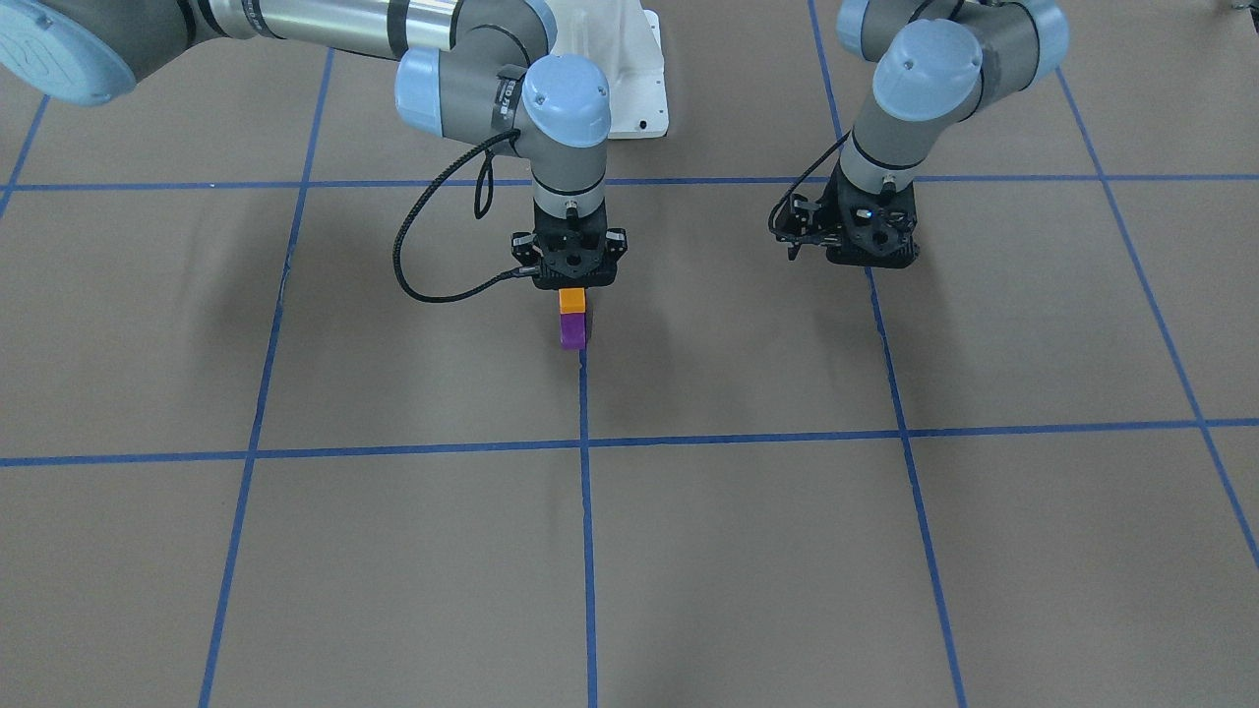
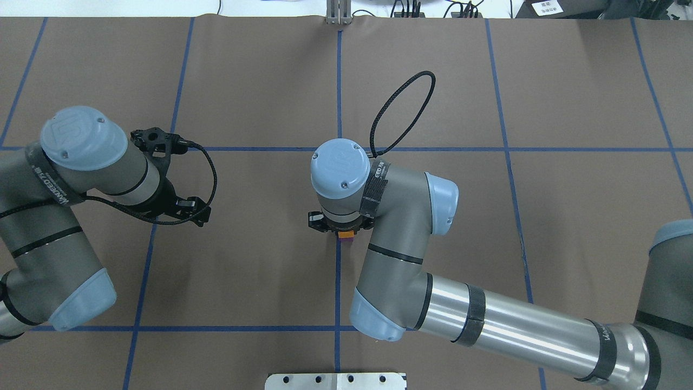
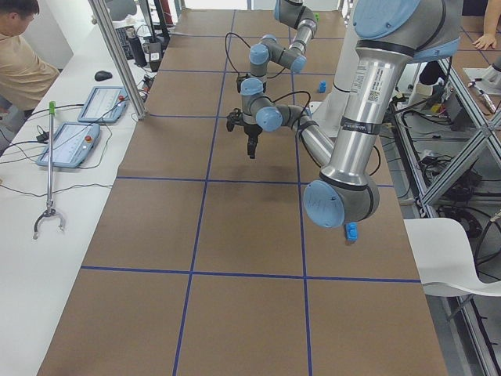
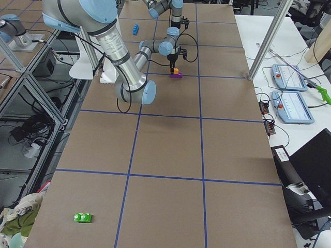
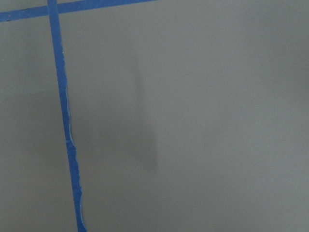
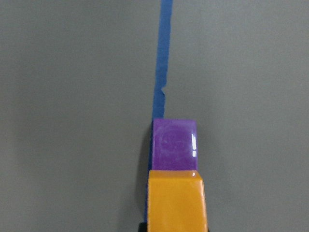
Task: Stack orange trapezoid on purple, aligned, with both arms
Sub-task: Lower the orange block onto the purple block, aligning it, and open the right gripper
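Observation:
The orange trapezoid (image 1: 571,300) sits on top of the purple block (image 1: 572,332), which rests on a blue tape line near the table's middle. In the right wrist view the orange block (image 6: 175,200) lies in line over the purple one (image 6: 174,145). My right gripper (image 1: 571,291) points straight down and is shut on the orange trapezoid. My left gripper (image 1: 858,248) hangs over bare table, well off to the side. I cannot tell whether it is open or shut. The left wrist view shows only table and tape.
The table is brown paper with a blue tape grid. A green block (image 4: 83,217) lies near one end, a small blue block (image 3: 351,232) near the left arm and another blue block (image 4: 135,28) far off. The white robot base (image 1: 634,79) is at the back.

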